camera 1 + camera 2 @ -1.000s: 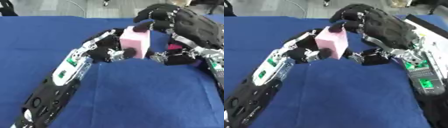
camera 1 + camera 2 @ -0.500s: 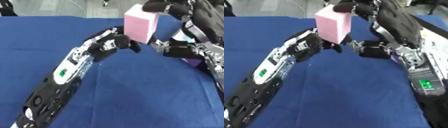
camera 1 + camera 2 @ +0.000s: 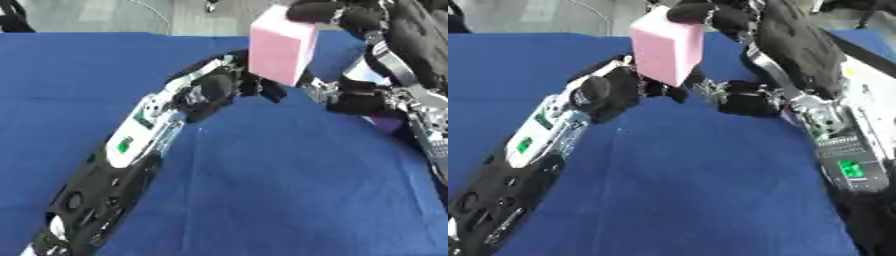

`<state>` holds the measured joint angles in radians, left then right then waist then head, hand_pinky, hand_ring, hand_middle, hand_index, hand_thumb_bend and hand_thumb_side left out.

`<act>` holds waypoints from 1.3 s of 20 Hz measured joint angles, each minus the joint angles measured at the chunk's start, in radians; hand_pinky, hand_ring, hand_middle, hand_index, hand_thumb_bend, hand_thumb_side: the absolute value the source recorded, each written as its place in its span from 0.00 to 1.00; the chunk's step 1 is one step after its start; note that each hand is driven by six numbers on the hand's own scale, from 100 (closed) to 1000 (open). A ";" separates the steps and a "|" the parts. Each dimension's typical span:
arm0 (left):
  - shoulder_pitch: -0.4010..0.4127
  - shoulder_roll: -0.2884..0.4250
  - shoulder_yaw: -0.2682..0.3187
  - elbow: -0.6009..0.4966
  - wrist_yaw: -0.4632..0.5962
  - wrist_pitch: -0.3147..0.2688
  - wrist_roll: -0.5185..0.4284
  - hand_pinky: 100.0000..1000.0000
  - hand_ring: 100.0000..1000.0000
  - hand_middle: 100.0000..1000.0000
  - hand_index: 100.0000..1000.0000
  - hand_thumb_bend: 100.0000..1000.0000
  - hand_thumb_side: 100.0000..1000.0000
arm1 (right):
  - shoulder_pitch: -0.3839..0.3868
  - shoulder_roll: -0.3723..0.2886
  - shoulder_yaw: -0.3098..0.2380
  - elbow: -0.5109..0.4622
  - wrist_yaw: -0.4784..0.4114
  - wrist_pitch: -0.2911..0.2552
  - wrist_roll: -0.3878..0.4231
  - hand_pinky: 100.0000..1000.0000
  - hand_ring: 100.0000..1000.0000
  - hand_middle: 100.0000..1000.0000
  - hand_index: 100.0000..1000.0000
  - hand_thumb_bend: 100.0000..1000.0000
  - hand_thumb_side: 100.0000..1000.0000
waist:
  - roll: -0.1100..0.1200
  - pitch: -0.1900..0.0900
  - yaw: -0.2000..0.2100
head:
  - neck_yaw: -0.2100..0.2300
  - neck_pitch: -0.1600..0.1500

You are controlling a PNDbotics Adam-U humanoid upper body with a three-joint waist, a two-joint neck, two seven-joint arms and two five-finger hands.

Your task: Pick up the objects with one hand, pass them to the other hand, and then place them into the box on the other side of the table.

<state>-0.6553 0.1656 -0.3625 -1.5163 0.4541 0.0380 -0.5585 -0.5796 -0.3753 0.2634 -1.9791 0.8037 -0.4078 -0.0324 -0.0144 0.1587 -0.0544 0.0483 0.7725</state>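
The pink block [image 3: 282, 45] is pinched between the fingers of the right hand [image 3: 737, 22] on its top and the thumb at its lower right edge, and it is held up above the bench [image 3: 262, 200], tilted, clear of the cloth. The left hand [image 3: 241, 87] is seen just below and behind the block; its fingers are in view below the block, but whether they are spread or curled cannot be told. No contact between the left hand and the block can be made out.

The hand-over is judged to be finished, or very nearly so, and the carrying step is taken to be in hand. Next, the block is to be carried to the robot's right side and set into the box; that box cannot be identified here, only a pale edge [image 3: 868, 100] being seen beyond the right arm, so the drop point must first be found.

The bench is covered by a blue cloth, slightly creased. Beyond it a grey floor [image 3: 105, 15] with a thin cable is glimpsed.
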 measured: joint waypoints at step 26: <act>0.375 0.043 0.349 -0.284 -0.214 -0.177 0.441 0.72 0.61 0.63 0.74 0.69 0.63 | -0.009 -0.318 -0.232 0.907 -0.570 0.400 -0.397 0.43 0.88 0.55 0.67 0.00 0.09 | 0.009 0.000 0.080 | -0.327 0.000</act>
<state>-0.2799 0.2091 -0.0138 -1.7999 0.2398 -0.1391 -0.1170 -0.5890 -0.6936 0.0318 -1.0719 0.2341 -0.0080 -0.4298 -0.0050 0.1582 0.0259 -0.2791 0.7726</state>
